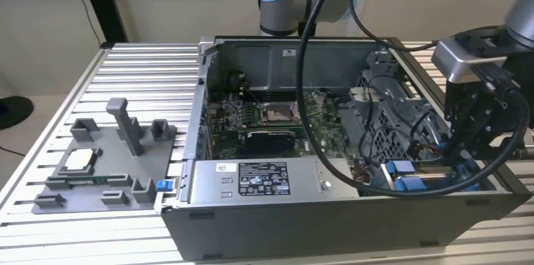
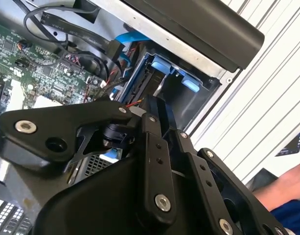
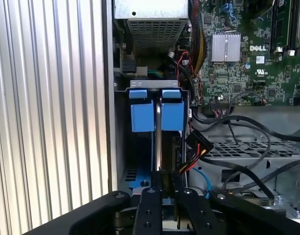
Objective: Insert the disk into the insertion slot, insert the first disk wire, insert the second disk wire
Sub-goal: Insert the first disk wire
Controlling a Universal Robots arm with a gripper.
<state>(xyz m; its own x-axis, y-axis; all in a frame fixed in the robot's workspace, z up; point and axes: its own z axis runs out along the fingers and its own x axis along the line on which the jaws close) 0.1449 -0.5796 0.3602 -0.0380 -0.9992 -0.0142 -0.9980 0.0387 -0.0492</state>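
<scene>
Though half-hidden, disk (image 3: 158,142) in insertion slot (image 3: 134,177).

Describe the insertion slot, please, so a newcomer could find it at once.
Start at the open computer case. Go along its labelled grey power-supply box to the exterior view's right, into the case's corner: the insertion slot sits there. Bright blue plastic clips set it apart from the grey perforated cage beside it.

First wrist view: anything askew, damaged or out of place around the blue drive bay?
Nothing damaged or askew. The insertion slot has level blue clips. Beside it a black wire connector hangs loose, plugged into nothing.
</scene>
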